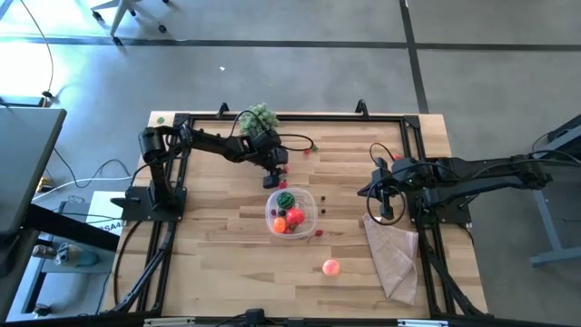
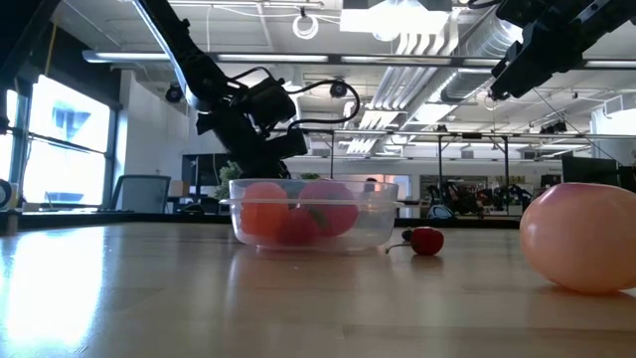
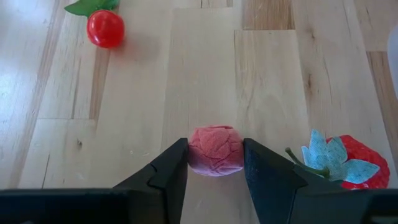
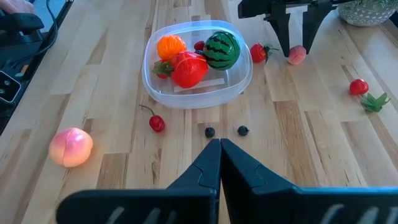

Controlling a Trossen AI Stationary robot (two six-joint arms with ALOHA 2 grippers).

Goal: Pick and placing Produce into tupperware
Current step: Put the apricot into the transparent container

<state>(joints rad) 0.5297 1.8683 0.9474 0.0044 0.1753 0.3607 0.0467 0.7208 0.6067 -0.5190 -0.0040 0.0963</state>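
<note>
My left gripper is down at the tabletop just beyond the tupperware's far side, shut on a small pink berry. A strawberry lies right beside it. The round clear tupperware stands mid-table and holds a watermelon ball, an orange piece and a red piece. Loose on the table are a peach, a cherry, two blueberries and a small tomato with a leaf. My right gripper hovers shut at the table's right. My left gripper pinches the pink berry between its two fingers, one finger on each side of it. The fingers come from above, pointing down. Whether the berry rests on the tabletop or is just clear of it, I cannot tell.
A bushy grey-green plant clump sits at the far edge behind the left arm. A tan cloth lies under the right arm near the right edge. Bare wood stretches left of the tupperware.
</note>
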